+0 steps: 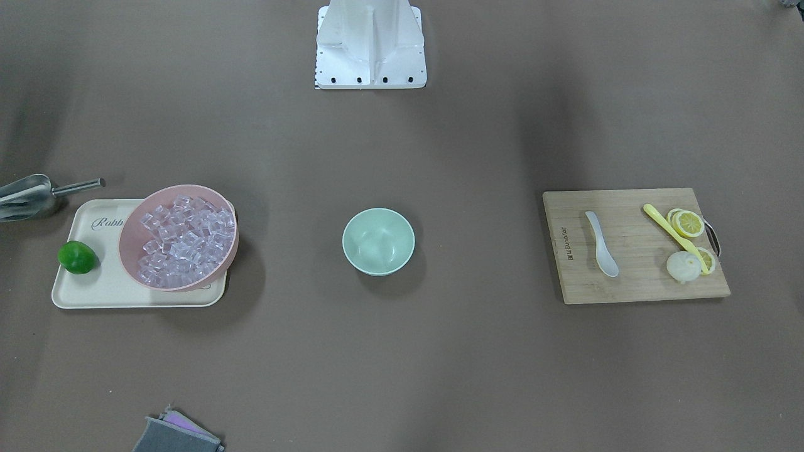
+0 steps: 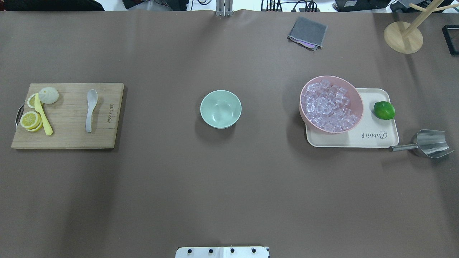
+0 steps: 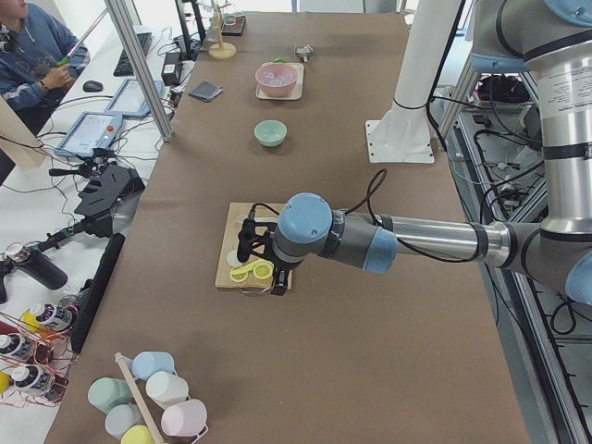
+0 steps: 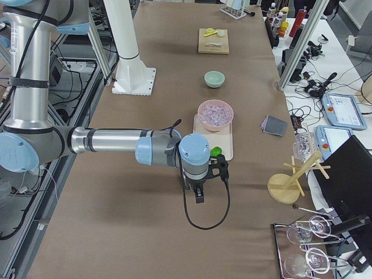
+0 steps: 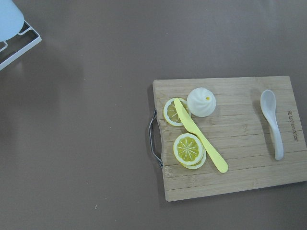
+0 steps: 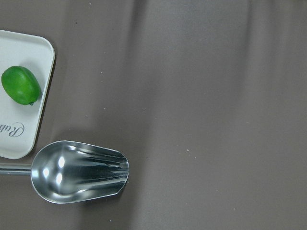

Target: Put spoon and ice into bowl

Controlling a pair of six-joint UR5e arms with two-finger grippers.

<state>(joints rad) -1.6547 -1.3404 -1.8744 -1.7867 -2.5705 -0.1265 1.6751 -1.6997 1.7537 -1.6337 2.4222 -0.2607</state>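
**Nothing in the bowl yet**

Bowl: centre of surface, empty.
Spoon: lying on board, near the left end edge.
Ice: heaped in pink bowl on tray, near the right end edge.
Left jaws, right jaws: cannot tell whether released or clenched.
Both transfers remain.
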